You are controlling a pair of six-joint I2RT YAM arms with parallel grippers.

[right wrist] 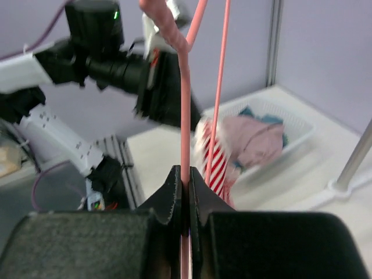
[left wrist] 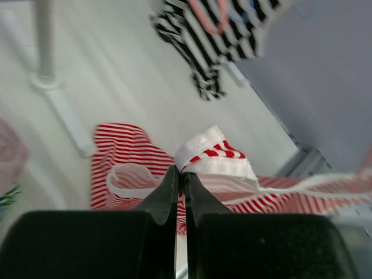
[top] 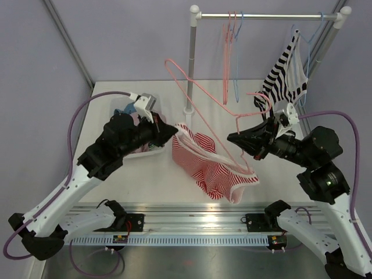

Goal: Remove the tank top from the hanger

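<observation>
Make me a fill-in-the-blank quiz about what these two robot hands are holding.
The left hand is shut on the red-and-white striped ____.
The right hand pinches a ____ hanger.
A garment striped black and ____ hangs on the rack.
Missing words: tank top; pink; white.

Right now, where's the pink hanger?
Top view, centre-right: the pink hanger is pinched in the right tool above the table, its lower end inside the red-striped tank top that the left tool holds, in front of the rack.
</observation>
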